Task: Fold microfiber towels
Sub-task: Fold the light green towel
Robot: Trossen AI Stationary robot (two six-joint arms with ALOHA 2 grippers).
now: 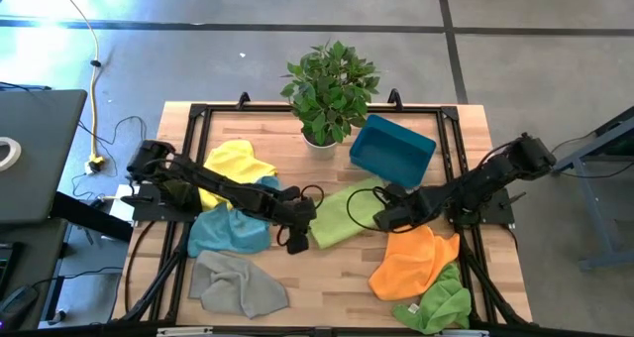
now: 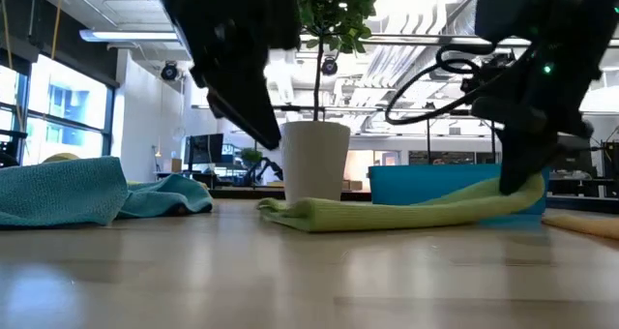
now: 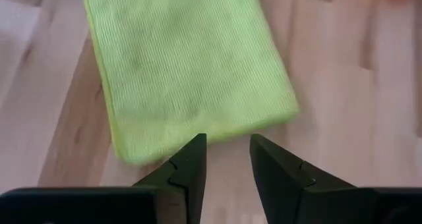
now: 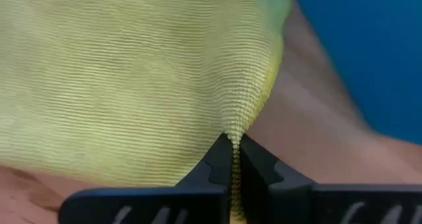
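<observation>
1. While the right gripper [image 4: 232, 159] has its fingers pinched tight on a corner of the light green towel [image 1: 340, 214], centre frame, lifting it.
2. The left gripper [image 3: 225, 159] hovers just off its opposite edge, fingers parted, holding nothing.
3. The towel lies on the counter [image 1: 327, 278].

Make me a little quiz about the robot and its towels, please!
1. True or false: the right gripper pinches the light green towel.
2. What is the left gripper doing? A) holding the grey towel B) open, empty, beside the light green towel C) inside the bin
3. Fill in: the orange towel partly covers a ____ towel.

Key: 1 true; 2 B; 3 green.
</observation>
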